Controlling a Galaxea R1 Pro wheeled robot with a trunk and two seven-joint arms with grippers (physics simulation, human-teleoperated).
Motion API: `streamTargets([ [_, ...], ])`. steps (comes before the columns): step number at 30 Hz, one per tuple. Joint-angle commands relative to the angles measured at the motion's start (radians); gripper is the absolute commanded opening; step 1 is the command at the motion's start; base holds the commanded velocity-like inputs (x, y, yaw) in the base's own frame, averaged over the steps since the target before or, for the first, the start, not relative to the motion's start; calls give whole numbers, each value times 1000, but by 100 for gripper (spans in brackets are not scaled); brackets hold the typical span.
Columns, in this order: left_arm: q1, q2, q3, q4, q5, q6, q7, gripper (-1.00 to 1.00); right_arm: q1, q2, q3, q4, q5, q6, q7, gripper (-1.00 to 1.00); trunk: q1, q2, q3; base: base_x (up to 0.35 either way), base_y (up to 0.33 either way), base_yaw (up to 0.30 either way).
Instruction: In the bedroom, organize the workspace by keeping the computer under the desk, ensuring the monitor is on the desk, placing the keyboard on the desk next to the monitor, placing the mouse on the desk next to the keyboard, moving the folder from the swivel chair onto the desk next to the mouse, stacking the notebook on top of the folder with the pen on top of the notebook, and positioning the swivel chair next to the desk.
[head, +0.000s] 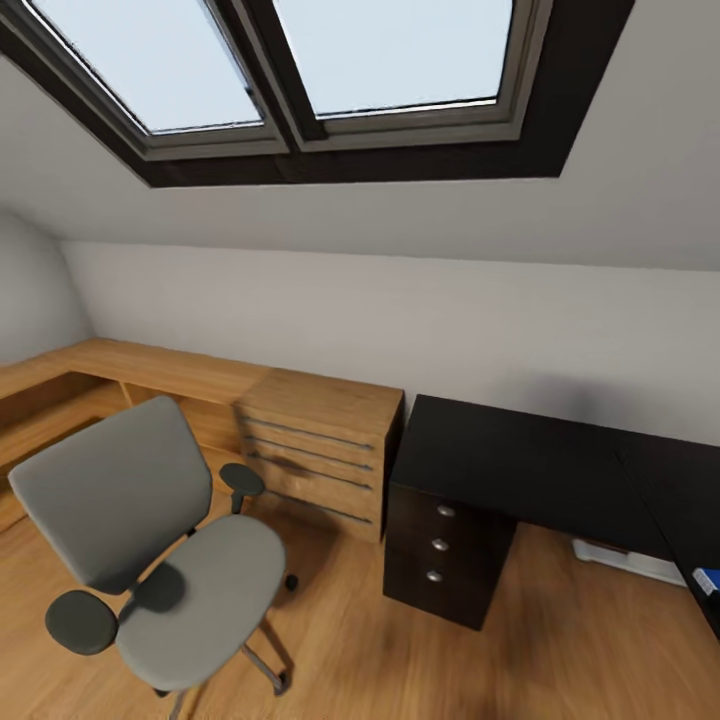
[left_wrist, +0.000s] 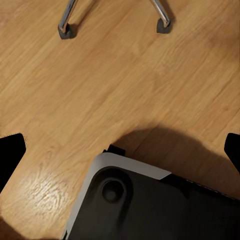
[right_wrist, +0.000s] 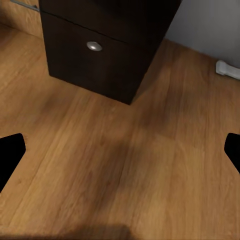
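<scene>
The grey swivel chair (head: 150, 540) stands on the wood floor at the lower left, its seat bare. To its right is the black desk (head: 510, 460) with its drawers and round silver knobs (head: 438, 545). At the desk's far right edge lies a bright blue corner (head: 708, 578), cut off by the frame, which looks like the folder. My left gripper (left_wrist: 120, 155) hangs open over the floor near the chair's chrome legs (left_wrist: 67, 22). My right gripper (right_wrist: 120, 155) is open above the floor in front of the desk's drawer block (right_wrist: 100, 50). The monitor, keyboard, mouse, notebook, pen and computer are out of view.
A light wooden drawer unit (head: 320, 450) and a long wooden bench (head: 120, 370) run along the wall left of the desk. A white object (head: 625, 560) lies on the floor under the desk. My own dark base (left_wrist: 150, 205) shows below the left gripper. A sloped ceiling with skylights (head: 300, 70) hangs overhead.
</scene>
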Motion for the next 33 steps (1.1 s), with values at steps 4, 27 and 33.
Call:
streamTargets([
  [4,-1,0,4,1,0,-3,-1,100,-1,1,9,2,-6,-3,-6,100,1,-2,-6,0,0,239],
  [27,-1,0,4,1,0,-3,-1,100,-1,1,9,1,-4,-3,-7,100,1,-2,-32,0,0,224],
  [33,-1,0,4,1,0,-3,-1,100,-1,1,8,1,-5,-2,-7,100,1,-2,-40,0,0,207],
])
